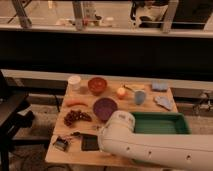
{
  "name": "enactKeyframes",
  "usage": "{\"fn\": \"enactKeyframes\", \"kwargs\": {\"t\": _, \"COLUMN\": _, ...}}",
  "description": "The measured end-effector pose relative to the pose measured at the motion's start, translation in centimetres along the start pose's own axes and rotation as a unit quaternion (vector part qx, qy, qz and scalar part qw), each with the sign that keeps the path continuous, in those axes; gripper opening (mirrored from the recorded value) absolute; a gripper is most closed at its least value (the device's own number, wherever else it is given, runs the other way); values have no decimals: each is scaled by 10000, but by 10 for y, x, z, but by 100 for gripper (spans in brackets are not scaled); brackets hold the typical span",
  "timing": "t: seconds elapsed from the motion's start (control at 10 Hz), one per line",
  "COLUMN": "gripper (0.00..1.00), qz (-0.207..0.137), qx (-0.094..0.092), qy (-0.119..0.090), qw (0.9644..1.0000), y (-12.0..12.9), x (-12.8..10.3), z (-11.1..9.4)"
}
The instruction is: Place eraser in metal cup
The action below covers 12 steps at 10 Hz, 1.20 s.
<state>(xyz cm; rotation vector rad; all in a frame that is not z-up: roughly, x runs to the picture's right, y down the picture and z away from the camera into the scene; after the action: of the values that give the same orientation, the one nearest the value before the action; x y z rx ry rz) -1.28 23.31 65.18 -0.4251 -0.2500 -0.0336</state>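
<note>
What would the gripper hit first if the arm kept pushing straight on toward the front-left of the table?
The gripper itself is hidden behind the arm's white wrist. Along that line the small black-and-silver clip probably comes first, lying left of the wrist; depth is uncertain.

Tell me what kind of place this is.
Probably a lab or office test area: a wooden table set with props like a green tray and purple bowl, railing behind. The gripper is hidden behind the arm.

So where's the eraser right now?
The eraser is up in the air near the table's front left edge, between the small black-and-silver clip and the white arm. The gripper is hidden.
</note>
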Motion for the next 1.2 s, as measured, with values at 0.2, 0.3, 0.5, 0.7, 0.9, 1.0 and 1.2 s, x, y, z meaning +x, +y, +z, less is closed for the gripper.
{"fn": "enactKeyframes", "kwargs": {"t": 0.2, "gripper": 0, "qz": 123, "qx": 79, "qy": 56, "qw": 9999, "y": -4, "x": 14, "z": -2}}
{"fn": "enactKeyframes", "kwargs": {"t": 0.3, "gripper": 0, "qz": 238, "qx": 90, "qy": 80, "qw": 9996, "y": -8, "x": 28, "z": -1}}
{"fn": "enactKeyframes", "kwargs": {"t": 0.5, "gripper": 0, "qz": 404, "qx": 93, "qy": 128, "qw": 9991, "y": -11, "x": 47, "z": 0}}
{"fn": "enactKeyframes", "kwargs": {"t": 0.7, "gripper": 0, "qz": 531, "qx": 74, "qy": 170, "qw": 9984, "y": -12, "x": 63, "z": 1}}
{"fn": "enactKeyframes", "kwargs": {"t": 0.9, "gripper": 0, "qz": 653, "qx": -22, "qy": 206, "qw": 9977, "y": -6, "x": 77, "z": 9}}
{"fn": "enactKeyframes", "kwargs": {"t": 1.0, "gripper": 0, "qz": 674, "qx": -70, "qy": 213, "qw": 9975, "y": -4, "x": 80, "z": 13}}
{"fn": "enactKeyframes", "kwargs": {"t": 1.2, "gripper": 0, "qz": 695, "qx": -149, "qy": 247, "qw": 9972, "y": 0, "x": 85, "z": 19}}
